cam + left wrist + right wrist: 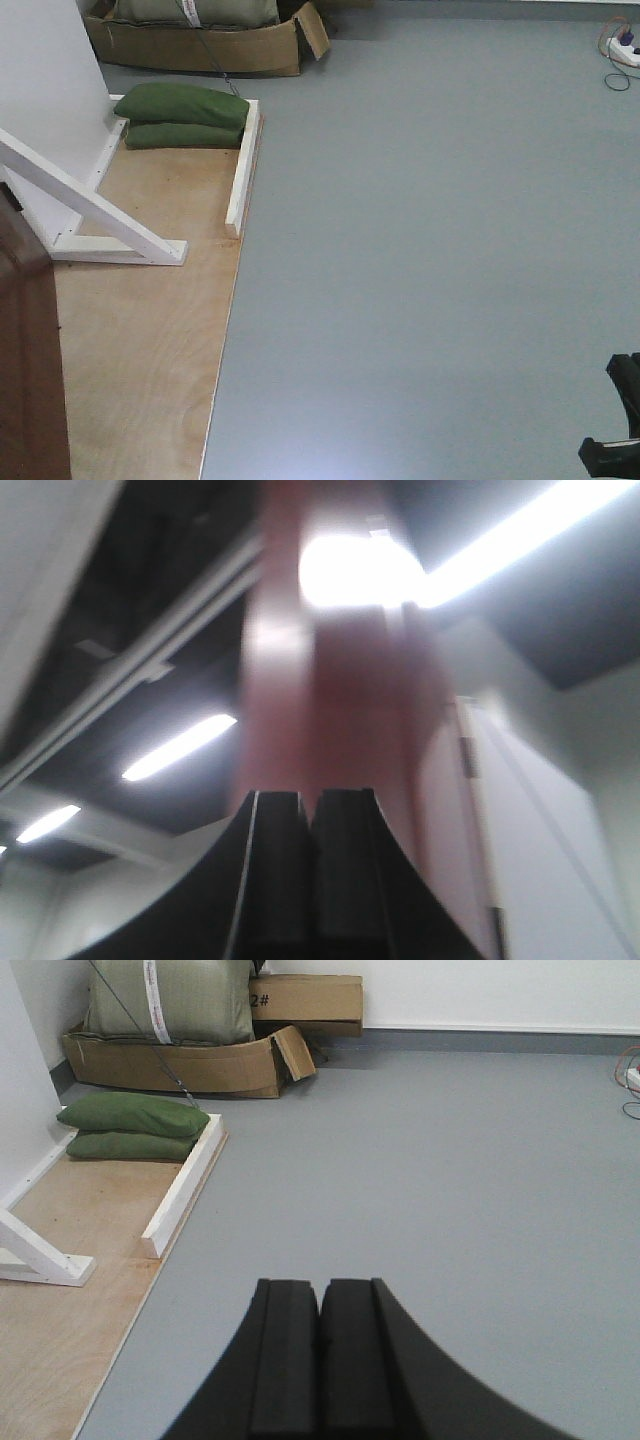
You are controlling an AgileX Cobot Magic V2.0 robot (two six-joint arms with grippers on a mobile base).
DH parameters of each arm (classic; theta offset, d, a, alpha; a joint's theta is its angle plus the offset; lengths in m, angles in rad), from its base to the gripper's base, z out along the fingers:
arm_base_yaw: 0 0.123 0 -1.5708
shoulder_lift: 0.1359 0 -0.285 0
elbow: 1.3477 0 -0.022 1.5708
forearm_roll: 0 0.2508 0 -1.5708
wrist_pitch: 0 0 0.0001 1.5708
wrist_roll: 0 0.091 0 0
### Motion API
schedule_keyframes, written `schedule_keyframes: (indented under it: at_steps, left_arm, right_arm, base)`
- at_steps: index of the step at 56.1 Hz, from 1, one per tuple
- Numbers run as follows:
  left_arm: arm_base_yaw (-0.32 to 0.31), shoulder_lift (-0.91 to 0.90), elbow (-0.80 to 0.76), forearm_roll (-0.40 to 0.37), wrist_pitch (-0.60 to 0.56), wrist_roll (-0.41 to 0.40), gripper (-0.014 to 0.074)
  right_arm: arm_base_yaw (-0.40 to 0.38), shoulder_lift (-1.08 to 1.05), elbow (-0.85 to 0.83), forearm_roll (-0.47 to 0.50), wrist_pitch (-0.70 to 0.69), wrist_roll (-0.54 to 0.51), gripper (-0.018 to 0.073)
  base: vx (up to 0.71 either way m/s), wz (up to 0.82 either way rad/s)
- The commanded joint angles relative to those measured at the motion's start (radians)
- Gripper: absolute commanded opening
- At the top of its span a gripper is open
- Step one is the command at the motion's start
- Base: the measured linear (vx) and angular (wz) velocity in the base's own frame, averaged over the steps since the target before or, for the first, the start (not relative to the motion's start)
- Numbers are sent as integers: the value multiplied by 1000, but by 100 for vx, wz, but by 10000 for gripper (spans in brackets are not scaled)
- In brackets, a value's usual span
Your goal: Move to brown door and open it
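The brown door point(25, 360) stands at the far left edge of the front-facing view. Only a dark, reddish-brown strip of it shows, rising from the lower left corner, and no handle is in view. In the left wrist view the same door point(335, 680) appears as a tall, blurred red-brown slab running up towards bright ceiling lights point(180, 745), directly ahead of the left gripper point(310, 810). That gripper's two black pads are pressed together with nothing between them. Whether they touch the door cannot be told.

Beside the door a white frame brace point(95, 210) slants down onto a plywood platform point(150, 350). Two green sandbags point(185, 115) lie stacked at the platform's far end, against a white wooden rail point(243, 165). Behind them sits a torn cardboard box point(200, 50).

The right gripper point(320, 1295) has its pads closed on each other and holds nothing. It points across a bare grey floor point(450, 1180), well apart from the door. A white power strip point(625, 45) with cables lies at the far right of the floor. A black arm part point(615, 420) shows in the lower right corner of the front-facing view.
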Motion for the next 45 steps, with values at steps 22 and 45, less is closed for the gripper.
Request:
schedule_keyframes:
  at_steps: [22,45]
  left_arm:
    - [2,86,-107,-578,-375,20,-3]
    - [2,220,-260,-777,-375,20,-3]
  right_arm:
    - [-2,-6,3,-7,-76,-9,0]
    - [-2,-6,3,-7,-76,-9,0]
  base:
    - [0,0]
    - [0,0]
